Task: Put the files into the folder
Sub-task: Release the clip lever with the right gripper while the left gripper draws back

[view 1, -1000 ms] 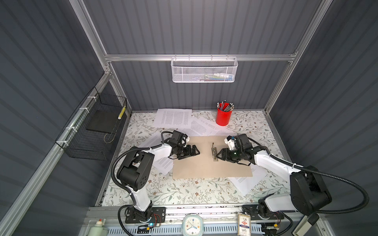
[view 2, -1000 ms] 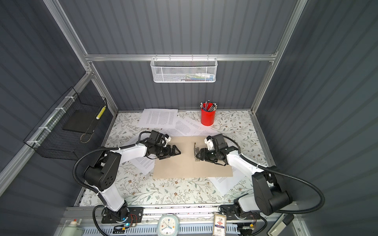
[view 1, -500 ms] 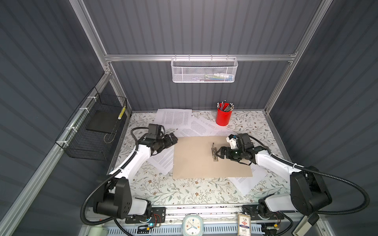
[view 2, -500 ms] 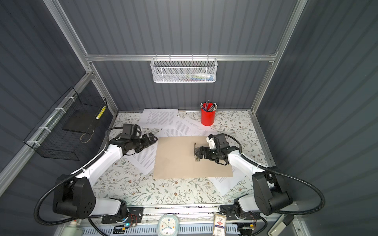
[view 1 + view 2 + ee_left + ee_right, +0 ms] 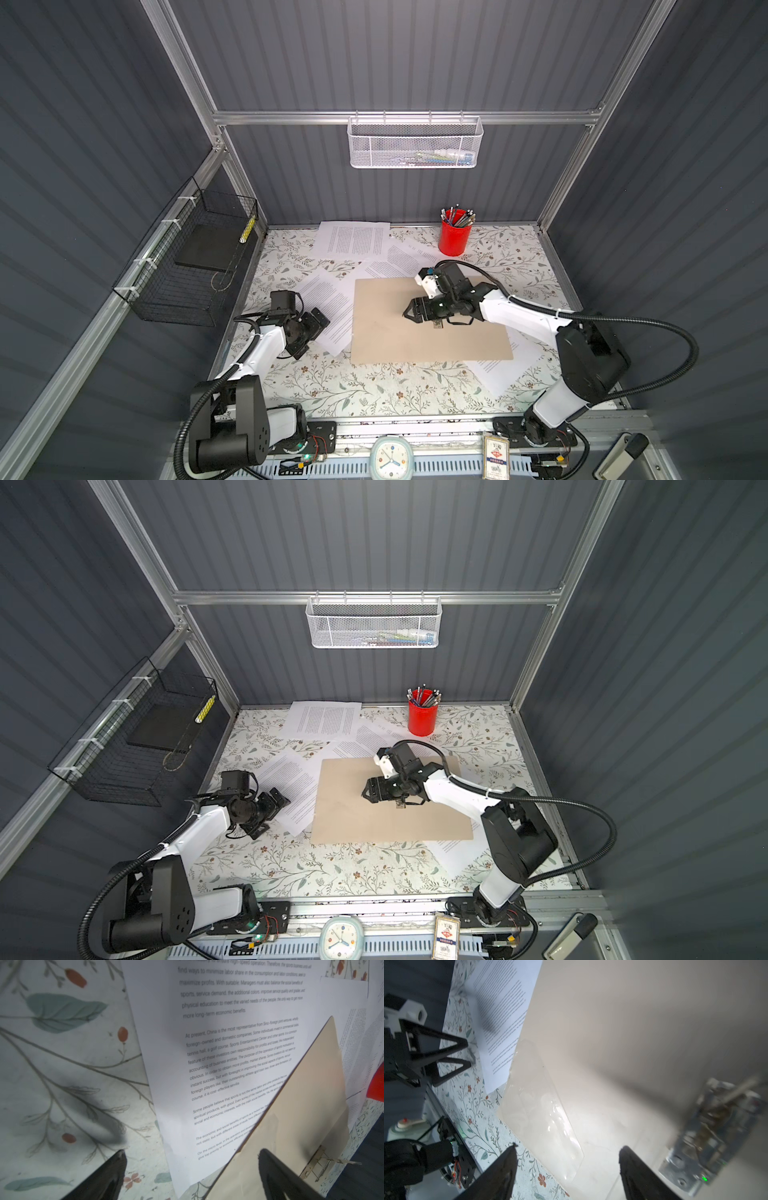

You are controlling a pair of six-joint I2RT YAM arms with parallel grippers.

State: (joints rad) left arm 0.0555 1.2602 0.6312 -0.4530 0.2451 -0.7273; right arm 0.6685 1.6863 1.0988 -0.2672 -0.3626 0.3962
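Note:
The tan folder (image 5: 428, 336) (image 5: 386, 816) lies opened flat mid-table, with its metal clip (image 5: 437, 325) (image 5: 318, 1163) (image 5: 708, 1126) on the inner face. The files are loose white printed sheets: one (image 5: 328, 307) (image 5: 228, 1053) (image 5: 502, 1012) tucked under the folder's left edge, a few overlapping at the back (image 5: 357, 241), one (image 5: 498, 370) sticking out from under the right front corner. My right gripper (image 5: 409, 313) (image 5: 368, 791) (image 5: 568, 1147) hovers open over the folder, just left of the clip. My left gripper (image 5: 318, 336) (image 5: 276, 812) (image 5: 192, 1152) stands open at the left sheet's near corner, holding nothing.
A red pen cup (image 5: 455, 239) stands at the back right. A black wire basket (image 5: 191, 266) hangs on the left wall and a white mesh basket (image 5: 415, 143) on the rear wall. A clock (image 5: 390, 455) and a card box (image 5: 496, 455) sit on the front rail.
My left gripper left the folder's left half, swung out to the left and came forward to the left sheet's near corner. My right gripper slid left past the clip.

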